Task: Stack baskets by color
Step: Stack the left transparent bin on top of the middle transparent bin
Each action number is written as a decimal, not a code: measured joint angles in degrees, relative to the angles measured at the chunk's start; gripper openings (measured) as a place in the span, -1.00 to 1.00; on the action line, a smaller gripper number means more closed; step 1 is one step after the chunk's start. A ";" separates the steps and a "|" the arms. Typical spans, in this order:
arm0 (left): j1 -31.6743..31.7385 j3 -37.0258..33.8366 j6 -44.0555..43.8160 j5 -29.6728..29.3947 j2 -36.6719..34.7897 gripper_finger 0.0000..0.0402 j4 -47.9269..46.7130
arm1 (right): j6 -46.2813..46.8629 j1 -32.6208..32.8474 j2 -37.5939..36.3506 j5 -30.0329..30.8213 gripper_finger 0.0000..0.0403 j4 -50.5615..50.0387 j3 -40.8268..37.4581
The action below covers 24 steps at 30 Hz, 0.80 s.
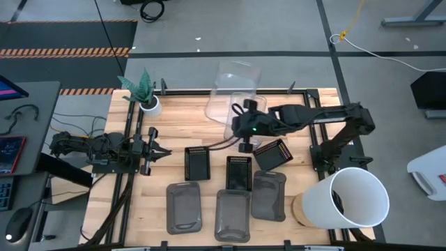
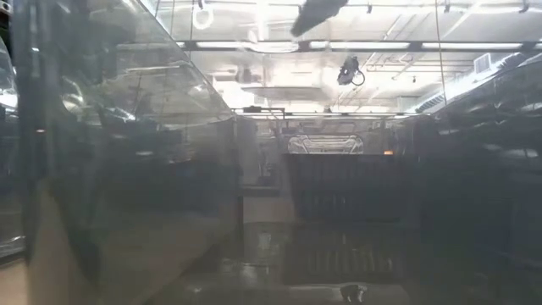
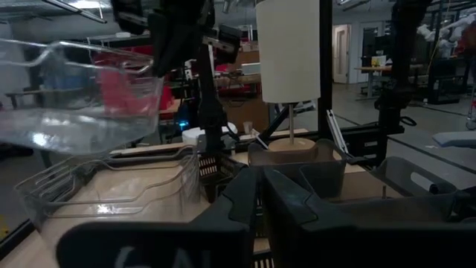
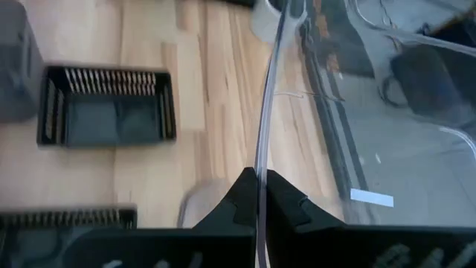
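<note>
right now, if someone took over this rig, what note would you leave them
Right gripper: shut on the wall of a clear basket, held up over the table's far middle, above another clear basket.
Left gripper: shut, waiting at the table's left side, holding nothing.
Black slotted baskets: one and one lie flat and apart mid-table, a third sits skewed beside them.
Dark grey baskets: in a row along the near edge, unstacked.
Done: no black or grey stack yet.
Left: set the clear basket down, then stack the black and the grey ones.
</note>
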 joint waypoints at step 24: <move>0.00 0.00 0.00 0.00 0.00 -0.84 -0.01 | 8.01 8.31 -14.75 3.58 -0.97 8.31 -27.99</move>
